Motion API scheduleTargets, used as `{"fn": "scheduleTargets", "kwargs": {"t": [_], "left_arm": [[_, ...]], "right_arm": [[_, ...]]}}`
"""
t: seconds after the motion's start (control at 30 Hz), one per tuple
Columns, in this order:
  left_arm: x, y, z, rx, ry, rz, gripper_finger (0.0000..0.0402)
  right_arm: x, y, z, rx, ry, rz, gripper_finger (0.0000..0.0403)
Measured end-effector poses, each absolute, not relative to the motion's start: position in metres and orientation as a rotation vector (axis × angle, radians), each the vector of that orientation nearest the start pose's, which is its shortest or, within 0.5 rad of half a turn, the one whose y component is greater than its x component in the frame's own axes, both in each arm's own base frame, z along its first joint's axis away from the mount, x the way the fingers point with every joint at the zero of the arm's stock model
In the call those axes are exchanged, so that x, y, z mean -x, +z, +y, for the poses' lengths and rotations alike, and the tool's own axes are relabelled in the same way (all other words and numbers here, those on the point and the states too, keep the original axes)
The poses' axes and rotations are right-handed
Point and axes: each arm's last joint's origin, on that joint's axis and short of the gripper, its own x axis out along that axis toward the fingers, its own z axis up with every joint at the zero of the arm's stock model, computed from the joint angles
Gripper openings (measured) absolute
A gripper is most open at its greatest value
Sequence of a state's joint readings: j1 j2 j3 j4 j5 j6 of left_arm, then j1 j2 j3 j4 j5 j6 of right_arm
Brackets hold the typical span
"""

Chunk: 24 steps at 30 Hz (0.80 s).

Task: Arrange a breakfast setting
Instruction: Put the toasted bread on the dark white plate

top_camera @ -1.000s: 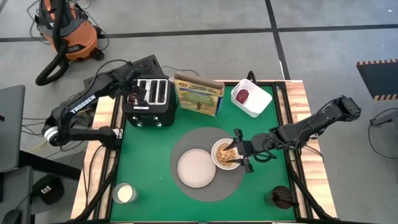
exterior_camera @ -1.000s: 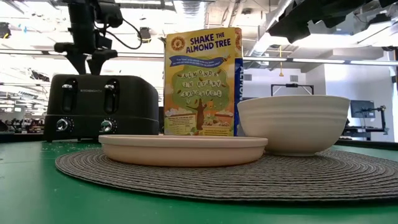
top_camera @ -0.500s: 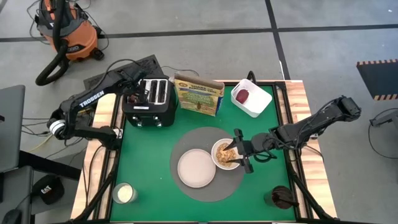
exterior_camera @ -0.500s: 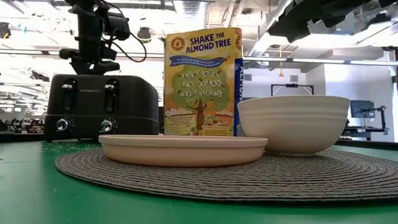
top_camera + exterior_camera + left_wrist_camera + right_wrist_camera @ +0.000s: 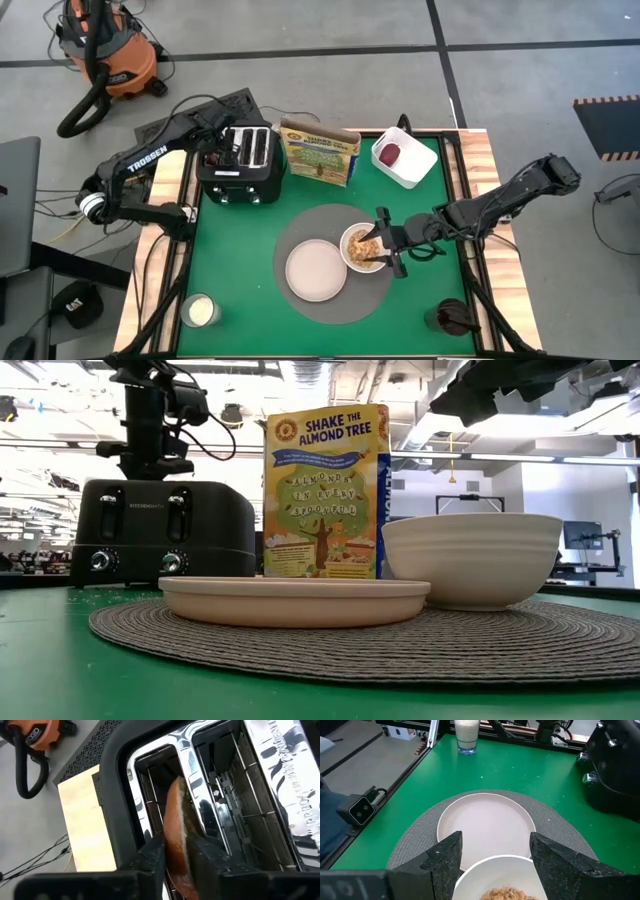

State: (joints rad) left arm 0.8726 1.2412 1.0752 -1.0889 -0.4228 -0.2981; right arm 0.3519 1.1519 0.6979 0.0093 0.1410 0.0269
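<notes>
While bread waits: left gripper [image 5: 176,851] clenched on toasted bread piece [image 5: 178,827] in toaster [image 5: 238,160].
Done: cereal [image 5: 362,247] in bowl [image 5: 359,250].
Left: plate [image 5: 316,269] bare.
Right gripper [image 5: 495,857]: spread, at the bowl.

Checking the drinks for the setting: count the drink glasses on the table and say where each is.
2. A clear glass of white milk stands at the green table's front-left corner; a glass of dark drink stands at the front-right corner. Neither is touched by a gripper.

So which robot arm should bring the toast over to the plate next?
Probably the left. Its gripper is at the toaster, fingers closed on the round toasted bread piece standing in a slot. The right gripper hovers open above the bowl of cereal, beside the bare plate.
</notes>
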Motion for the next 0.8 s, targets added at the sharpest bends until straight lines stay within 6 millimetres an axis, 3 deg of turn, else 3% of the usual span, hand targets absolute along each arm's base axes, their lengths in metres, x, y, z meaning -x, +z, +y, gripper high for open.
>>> {"fn": "scheduleTargets", "kwargs": {"t": [0.17, 0.33, 0.6, 0.8], "left_arm": [[-0.131, 0.289, 0.166, 0.486, 1.294, 1.107, 0.0025], [-0.131, 0.312, 0.152, 0.428, 1.277, 1.019, 0.0016], [-0.126, 0.351, 0.114, 0.349, 1.174, 0.811, 0.0016], [-0.125, 0.369, 0.086, 0.321, 1.011, 0.636, 0.0017]], "right_arm": [[-0.232, 0.250, 0.081, 0.082, 0.201, 0.435, 0.0260], [-0.232, 0.250, 0.081, 0.081, 0.201, 0.435, 0.0260], [-0.232, 0.250, 0.081, 0.074, 0.200, 0.436, 0.0260], [-0.232, 0.250, 0.081, 0.057, 0.196, 0.438, 0.0260]]}}
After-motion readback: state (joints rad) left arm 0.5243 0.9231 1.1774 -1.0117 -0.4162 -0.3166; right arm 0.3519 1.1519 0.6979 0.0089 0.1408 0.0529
